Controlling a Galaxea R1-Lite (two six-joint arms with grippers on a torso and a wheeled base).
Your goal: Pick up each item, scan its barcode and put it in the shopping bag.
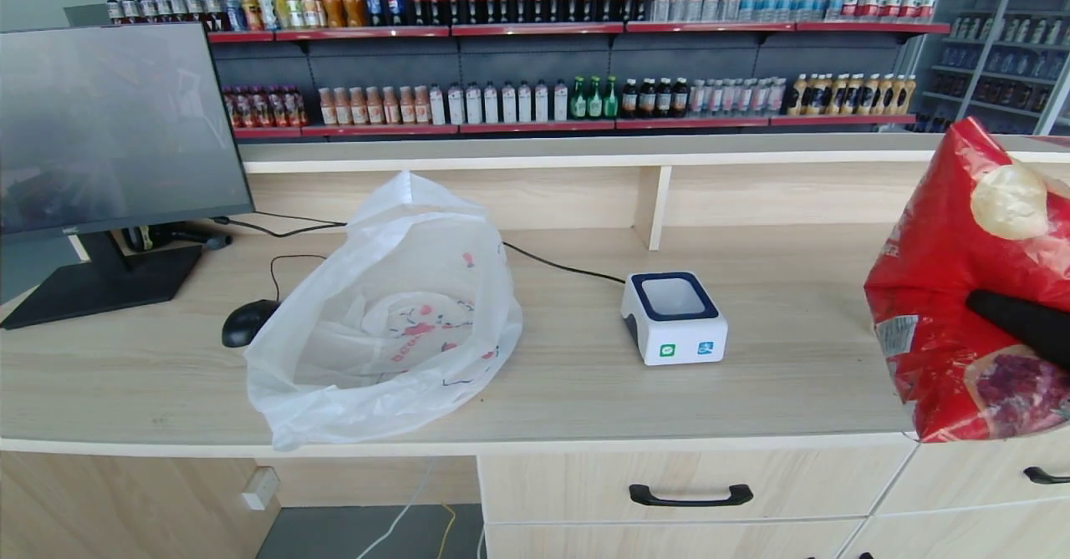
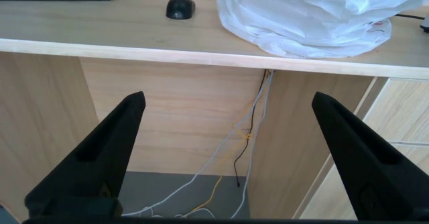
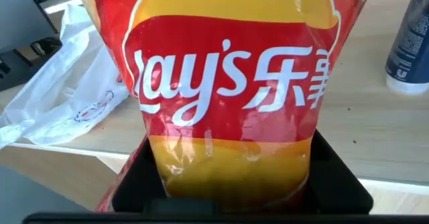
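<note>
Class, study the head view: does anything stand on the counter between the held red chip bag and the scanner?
Nothing visible does. Only bare counter lies between the chip bag and the scanner; the shopping bag sits beyond the scanner.

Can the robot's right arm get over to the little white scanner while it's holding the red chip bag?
Probably yes. The right gripper holds the chip bag near the right end of the counter, and nothing stands on the counter between it and the scanner.
</note>
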